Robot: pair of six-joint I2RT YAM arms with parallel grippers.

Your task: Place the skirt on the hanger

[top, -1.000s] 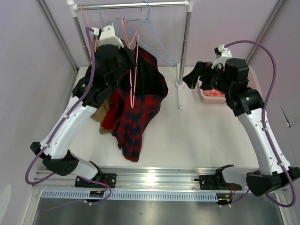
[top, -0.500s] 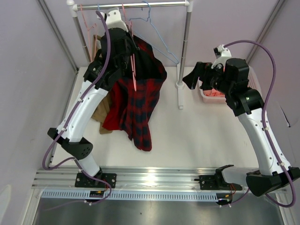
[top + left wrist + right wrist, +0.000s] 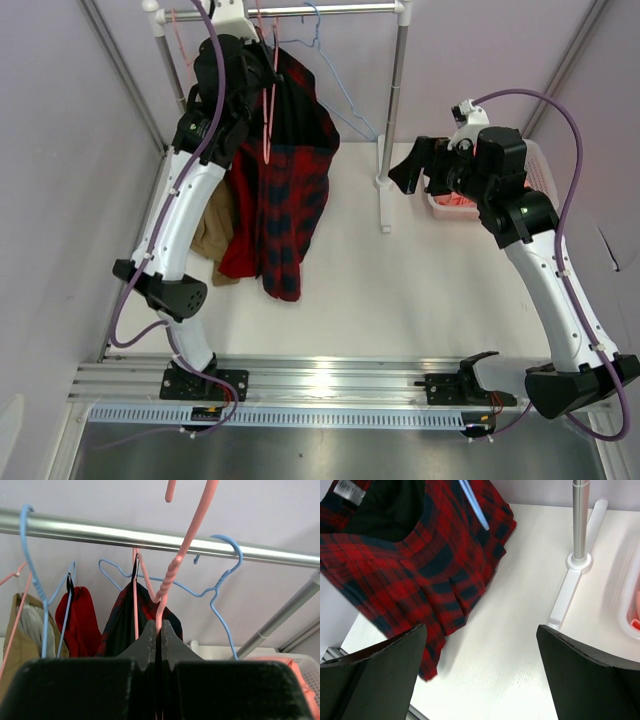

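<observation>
The red and navy plaid skirt (image 3: 285, 185) hangs on the pink hanger (image 3: 267, 110), clear of the table, just below the rack's rail (image 3: 330, 10). My left gripper (image 3: 252, 45) is raised to the rail. In the left wrist view it (image 3: 159, 630) is shut on the pink hanger's twisted neck (image 3: 170, 575), and the hook rises in front of the rail (image 3: 125, 535). The skirt (image 3: 122, 625) shows behind the fingers. My right gripper (image 3: 412, 165) is open and empty, right of the rack's post. Its wrist view (image 3: 480, 670) shows the skirt (image 3: 420, 565) and its black lining (image 3: 385, 515).
Light-blue hangers (image 3: 220, 580) hang on the rail, and a plain red garment (image 3: 77, 615) and a tan one (image 3: 20, 630) hang at the left. The rack's right post (image 3: 400, 100) and foot (image 3: 577, 565) stand mid-table. A white basket (image 3: 542, 170) holds salmon-pink cloth (image 3: 455, 200).
My left arm has lifted the hanger and skirt up and back to the rail. The right arm has hardly moved.
</observation>
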